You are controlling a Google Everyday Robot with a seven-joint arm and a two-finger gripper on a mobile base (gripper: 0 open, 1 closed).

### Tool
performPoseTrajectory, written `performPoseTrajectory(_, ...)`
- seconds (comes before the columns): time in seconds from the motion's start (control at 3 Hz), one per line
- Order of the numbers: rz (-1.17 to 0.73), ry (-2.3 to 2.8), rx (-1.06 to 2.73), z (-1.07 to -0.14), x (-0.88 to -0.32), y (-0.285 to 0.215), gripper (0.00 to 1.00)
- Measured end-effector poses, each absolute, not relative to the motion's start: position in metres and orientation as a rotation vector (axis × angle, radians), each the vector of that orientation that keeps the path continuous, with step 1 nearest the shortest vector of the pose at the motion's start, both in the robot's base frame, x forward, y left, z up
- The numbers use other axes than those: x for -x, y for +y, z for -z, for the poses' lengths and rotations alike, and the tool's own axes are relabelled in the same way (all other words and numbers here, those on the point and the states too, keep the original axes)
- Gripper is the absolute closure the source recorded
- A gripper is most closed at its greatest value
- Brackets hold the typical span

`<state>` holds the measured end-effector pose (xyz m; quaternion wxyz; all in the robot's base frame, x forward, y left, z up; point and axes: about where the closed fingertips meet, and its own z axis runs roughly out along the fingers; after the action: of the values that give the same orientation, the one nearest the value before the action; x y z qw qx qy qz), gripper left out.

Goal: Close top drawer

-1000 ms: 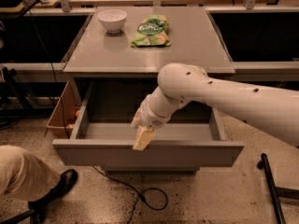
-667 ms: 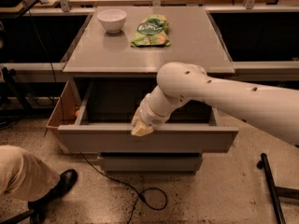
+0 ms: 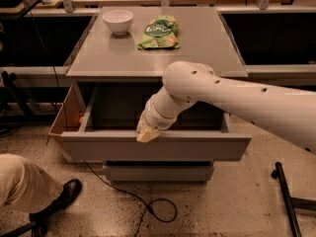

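White arm (image 3: 256, 105) enters from the right, forearm rises leftward to a rounded elbow joint (image 3: 185, 80), ribbed wrist (image 3: 160, 111) angles down and left, yellowish claw (image 3: 148, 132) points downward, low, below the elbow, near view centre.

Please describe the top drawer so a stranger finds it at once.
Find the grey cabinet bearing a white bowl. The top drawer sits just under its top, pulled out, the gripper at its front edge. Its front is wider than the drawer front below.
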<state>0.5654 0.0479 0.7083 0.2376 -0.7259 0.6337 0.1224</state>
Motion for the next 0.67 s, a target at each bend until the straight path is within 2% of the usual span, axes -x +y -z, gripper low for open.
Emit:
performPoseTrajectory(0.33, -0.31, 1.708, 2.003, -0.7143, -0.5744, 0.0576, 0.53)
performPoseTrajectory(0.67, -0.307, 1.704, 2.004, -0.7146, -0.5753, 0.059, 0.67)
